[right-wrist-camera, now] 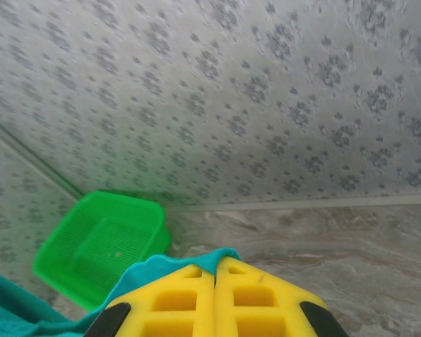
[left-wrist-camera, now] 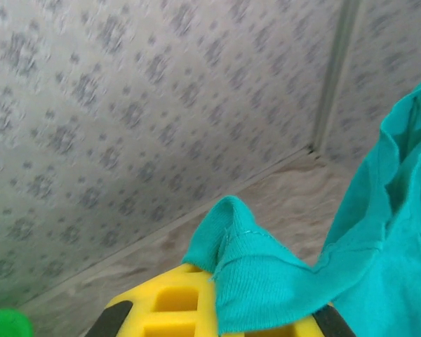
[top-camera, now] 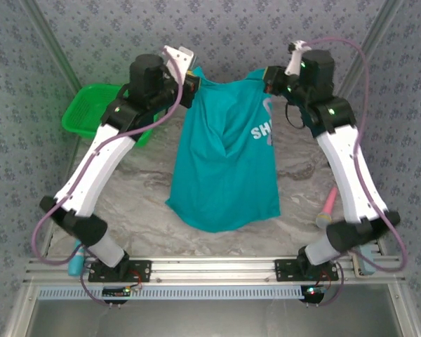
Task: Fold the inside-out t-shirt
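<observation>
The teal t-shirt hangs stretched between both grippers above the marble table, its lower hem resting on the tabletop near the front. White lettering shows on its right side. My left gripper is shut on the shirt's upper left corner; in the left wrist view a bunch of teal cloth sticks out over the yellow fingers. My right gripper is shut on the upper right corner, where a thin edge of cloth is pinched between the closed yellow fingers.
A bright green mesh basket stands at the back left of the table, also the basket in the right wrist view. A pink-handled tool lies at the right. A blue object lies at the front left. Patterned walls close in the back.
</observation>
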### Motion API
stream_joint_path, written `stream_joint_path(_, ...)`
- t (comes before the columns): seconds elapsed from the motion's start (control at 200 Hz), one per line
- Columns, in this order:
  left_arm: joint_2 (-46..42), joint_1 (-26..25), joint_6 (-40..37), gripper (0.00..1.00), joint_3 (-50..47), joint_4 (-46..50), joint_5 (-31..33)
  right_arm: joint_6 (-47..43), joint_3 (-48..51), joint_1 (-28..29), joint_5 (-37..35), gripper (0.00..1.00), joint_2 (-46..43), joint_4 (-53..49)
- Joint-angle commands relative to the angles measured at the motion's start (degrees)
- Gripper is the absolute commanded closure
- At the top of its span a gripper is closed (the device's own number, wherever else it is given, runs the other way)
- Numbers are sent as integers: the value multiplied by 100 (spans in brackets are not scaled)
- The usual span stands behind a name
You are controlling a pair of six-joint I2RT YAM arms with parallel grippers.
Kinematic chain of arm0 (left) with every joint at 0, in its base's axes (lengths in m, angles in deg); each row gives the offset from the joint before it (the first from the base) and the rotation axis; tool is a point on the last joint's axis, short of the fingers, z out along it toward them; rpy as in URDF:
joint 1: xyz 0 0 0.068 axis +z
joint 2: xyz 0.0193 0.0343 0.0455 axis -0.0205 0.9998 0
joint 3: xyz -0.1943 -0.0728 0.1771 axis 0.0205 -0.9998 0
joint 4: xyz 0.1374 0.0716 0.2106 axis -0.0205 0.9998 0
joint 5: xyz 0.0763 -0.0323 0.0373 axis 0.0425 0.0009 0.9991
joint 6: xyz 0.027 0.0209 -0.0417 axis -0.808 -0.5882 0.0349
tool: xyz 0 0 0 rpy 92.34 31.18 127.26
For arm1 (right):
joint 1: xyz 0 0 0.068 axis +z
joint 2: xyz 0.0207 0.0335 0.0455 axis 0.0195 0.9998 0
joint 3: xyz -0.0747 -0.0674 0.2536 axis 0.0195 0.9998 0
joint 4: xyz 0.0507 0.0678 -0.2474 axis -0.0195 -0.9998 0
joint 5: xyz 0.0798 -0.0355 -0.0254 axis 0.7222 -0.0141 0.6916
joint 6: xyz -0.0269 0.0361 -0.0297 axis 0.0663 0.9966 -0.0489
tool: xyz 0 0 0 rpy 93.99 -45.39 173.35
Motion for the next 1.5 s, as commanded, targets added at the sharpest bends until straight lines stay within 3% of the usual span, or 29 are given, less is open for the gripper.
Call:
stream_joint_path(0.0, 402, 215, -215, 100, 896, -183, 298, -342, -1467, -88, -41, 100, 667, -262)
stream_joint_path(0.155, 1209, 460, 28, 100, 2783, 805, 168, -307, -3234, 36, -57, 100, 1342, -1111)
stream_joint_path(0.235, 1275, 451, -66, 100, 3192, 1129, 50, -491, -3050, 230, -235, 100, 1043, -1015)
stream_joint_path(0.33, 945, 453, -94, 100, 2743, 1201, -22, -693, -2181, 462, -564, 100, 422, -751)
stream_joint_path(0.42, 209, 443, 3, 100, 1317, 810, 29, -749, -701, 610, -901, 100, -384, -351)
stream_joint_path(0.575, -1384, 290, 426, 100, -2666, -827, 39, -568, 2823, 845, -1118, 100, -1929, 915)
stream_joint_path(0.63, -1795, 165, 717, 100, -3969, -1312, 106, -372, 4076, 1026, -1246, 89, -2366, 1291)
stream_joint_path(0.655, -1950, 85, 879, 93, -4573, -1512, 114, -219, 4660, 1118, -1300, 84, -2513, 1416)
stream_joint_path(0.695, -2126, -67, 1204, 73, -5437, -1818, 131, 88, 5421, 1252, -1367, 80, -2681, 1474)
stream_joint_path(0.715, -2190, -129, 1390, 68, -5832, -1947, 90, 284, 5756, 1323, -1366, 78, -2754, 1478)
stream_joint_path(0.8, -2302, -528, 2056, 53, -7158, -2507, -306, 919, 6921, 1748, -1510, 64, -3002, 1425)
stream_joint_path(0.885, -2413, -1005, 2380, 49, -7773, -2506, -287, 1006, 7553, 2173, -1860, 59, -3325, 1195)
stream_joint_path(1.024, -2614, -1288, 2513, 47, -7704, -1779, -159, 602, 7424, 2087, -1957, 53, -3385, 894)
stream_joint_path(1.149, -2396, -1192, 2268, 43, -7007, -1180, 240, 135, 6733, 1785, -1328, 46, -2465, 1348)
stream_joint_path(1.289, -1799, -567, 2270, 40, -6338, -1315, 7, -5, 5634, 1813, -1065, 37, -806, 1719)
stream_joint_path(1.494, -745, 307, 2376, 42, -5520, -1292, -548, -134, 4499, 1986, -298, 39, 1009, 2162)
